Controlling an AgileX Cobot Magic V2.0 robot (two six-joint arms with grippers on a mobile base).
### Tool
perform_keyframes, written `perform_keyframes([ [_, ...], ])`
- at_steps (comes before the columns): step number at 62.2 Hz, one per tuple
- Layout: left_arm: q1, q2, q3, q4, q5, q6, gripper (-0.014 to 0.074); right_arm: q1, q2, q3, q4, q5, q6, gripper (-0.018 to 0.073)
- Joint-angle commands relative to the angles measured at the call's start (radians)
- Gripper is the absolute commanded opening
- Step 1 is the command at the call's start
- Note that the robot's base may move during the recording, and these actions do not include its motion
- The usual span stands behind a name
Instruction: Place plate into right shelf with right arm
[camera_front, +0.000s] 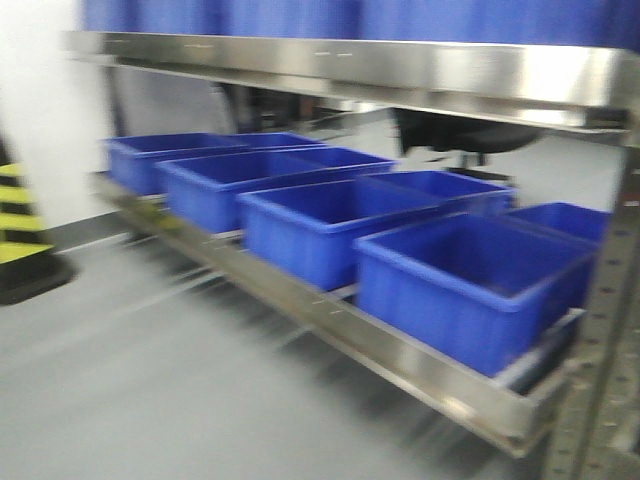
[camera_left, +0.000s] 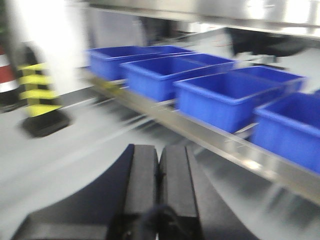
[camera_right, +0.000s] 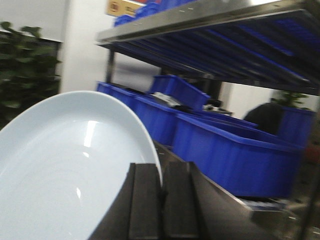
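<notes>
On my right arm, the right end effector (camera_right: 161, 172) is clamped on the plate (camera_right: 65, 165). Its two dark fingers (camera_right: 145, 200) stand almost together, with the plate's rim pinched in the thin slot between them. From the right wrist view I see the wrist held low and pointing along the right shelf (camera_right: 200, 15), with the plate carried out to the left of the fingers. The plate is tilted, and its hollow face is turned toward the camera. It is plain white and round, with a low sloping rim and a few soft glints on the glaze. It hangs in the air beside the shelf's lower level, near the row of blue bins (camera_right: 230, 150) but not in or on anything.

My left end effector (camera_left: 159, 155) is closed on nothing, pads pressed flat together, and it sits low over the grey floor (camera_left: 75, 145) facing the same row of bins. A black-and-yellow striped post (camera_left: 37, 90) stands off to its left. Front and left wrist views are both smeared, so I can't read finer detail there.
</notes>
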Motion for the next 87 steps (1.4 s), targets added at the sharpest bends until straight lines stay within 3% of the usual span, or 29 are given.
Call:
perform_keyframes([
  [1,-0.005,-0.011,0.008,-0.006,-0.085,-0.003,-0.0047,0.002,0.017,-0.029,-0.011,-0.093,-0.003,0.0028],
  [87,-0.003,-0.011,0.008,-0.006,-0.085,-0.003,-0.0047,0.002,0.017,-0.029,-0.011,-0.093,-0.003,0.0028],
])
